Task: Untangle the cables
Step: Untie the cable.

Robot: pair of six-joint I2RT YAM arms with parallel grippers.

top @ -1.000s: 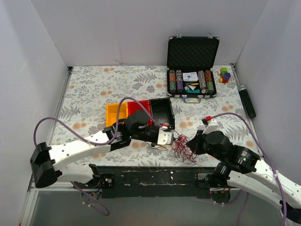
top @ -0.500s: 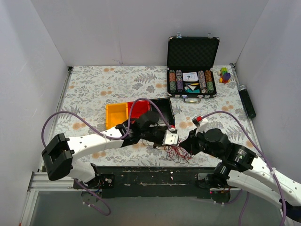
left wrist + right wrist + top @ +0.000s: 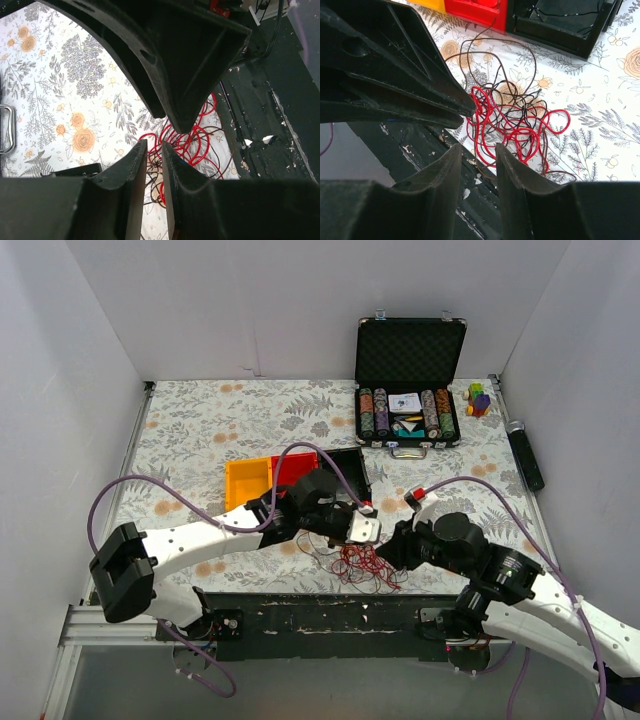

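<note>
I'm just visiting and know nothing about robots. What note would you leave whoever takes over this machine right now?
Left gripper: jaws barely apart, nothing seen gripped, tips over the cables.
Right gripper: open, empty, tips beside the tangle.
Cables: one red-and-black tangle on the floral cloth near the table's front edge, between the grippers.
Done: no strand separated.
Left: grip strands, pull them apart.

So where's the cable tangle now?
In the top view the cables lie on the table near its near edge, between the left gripper and the right gripper, in front of the black tray.
</note>
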